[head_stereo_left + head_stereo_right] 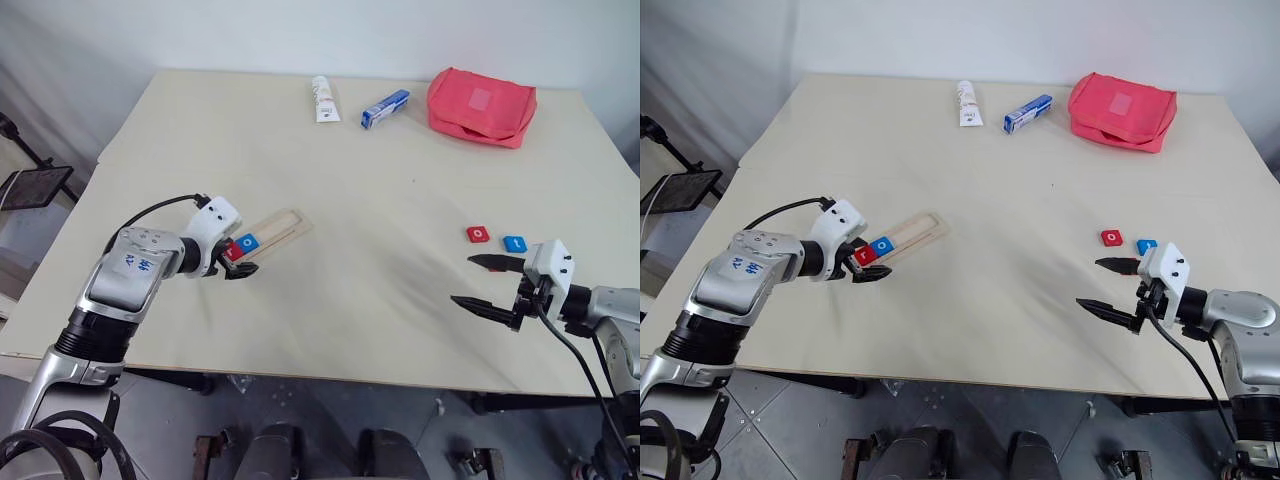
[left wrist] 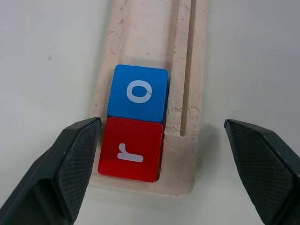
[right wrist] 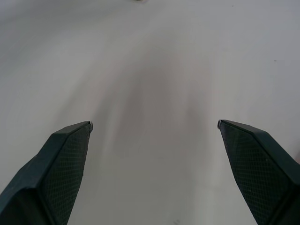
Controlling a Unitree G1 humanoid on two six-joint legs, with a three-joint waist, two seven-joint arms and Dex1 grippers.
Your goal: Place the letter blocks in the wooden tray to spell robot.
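Tray (image 1: 280, 228) lies on worktop (image 1: 380, 200), long axis diagonal, near end toward robot's left, far end angled away to right. Red r (image 2: 131, 150) at near end, blue o (image 2: 138, 93) touching it, next along the tray. Left end effector (image 2: 161, 154) wide open, straddling near end, holding nothing. Right end effector (image 1: 485, 283) wide open, empty, near red block (image 1: 479, 234) and blue block (image 1: 514, 243), side by side on worktop at right.

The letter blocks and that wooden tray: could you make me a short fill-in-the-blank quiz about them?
1. The wooden tray holds ___ blocks.
2. The red block in the tray shows the letter ___.
3. The block touching it is coloured ___.
4. The left hand is ___, holding nothing.

Missing words: two; r; blue; open
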